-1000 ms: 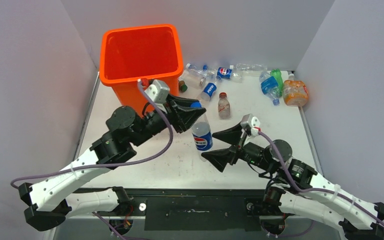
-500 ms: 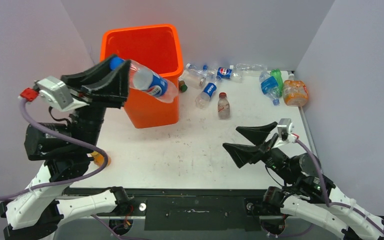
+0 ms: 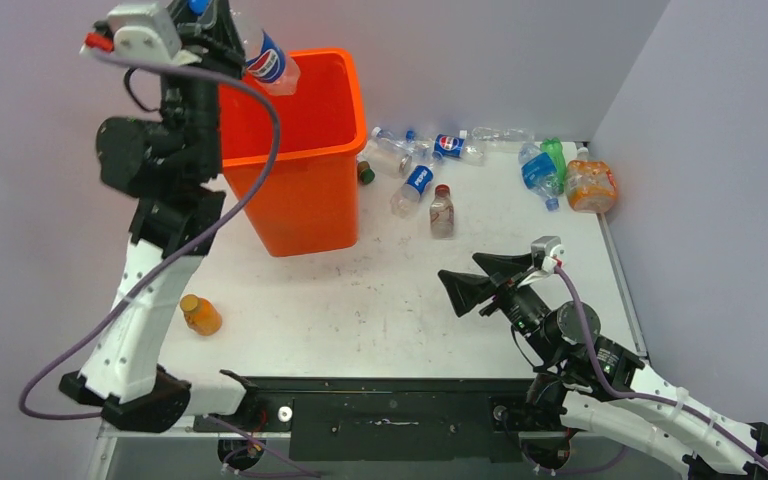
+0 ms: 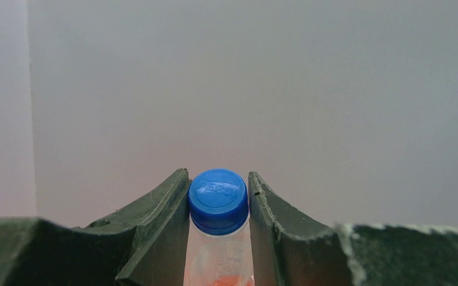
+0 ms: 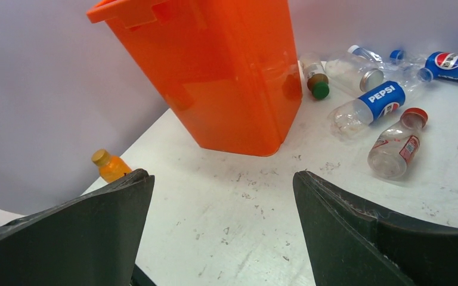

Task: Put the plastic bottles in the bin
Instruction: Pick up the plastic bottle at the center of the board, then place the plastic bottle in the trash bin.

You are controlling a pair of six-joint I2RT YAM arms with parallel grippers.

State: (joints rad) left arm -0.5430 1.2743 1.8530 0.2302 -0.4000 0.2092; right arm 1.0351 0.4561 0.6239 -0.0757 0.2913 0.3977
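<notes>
My left gripper (image 3: 218,22) is raised high above the left rim of the orange bin (image 3: 305,190), shut on a clear Pepsi bottle (image 3: 264,58) that slants over the bin's opening. In the left wrist view the fingers (image 4: 166,202) clamp the neck just under the bottle's blue cap (image 4: 217,199). My right gripper (image 3: 462,268) hovers open and empty over the table's right middle. More plastic bottles lie at the back right: a Pepsi bottle (image 5: 370,104), a red-capped one (image 5: 396,149), a green-capped one (image 5: 316,77), a squat orange one (image 3: 590,185).
A small orange bottle (image 3: 200,315) stands alone near the table's left front edge, also seen in the right wrist view as the orange bottle (image 5: 110,165). Grey walls close in the table on three sides. The bin (image 5: 226,77) stands at the back left.
The left arm has swung up from the table's middle to above the bin, carrying the Pepsi bottle. The right gripper drew back toward the right, still open.
</notes>
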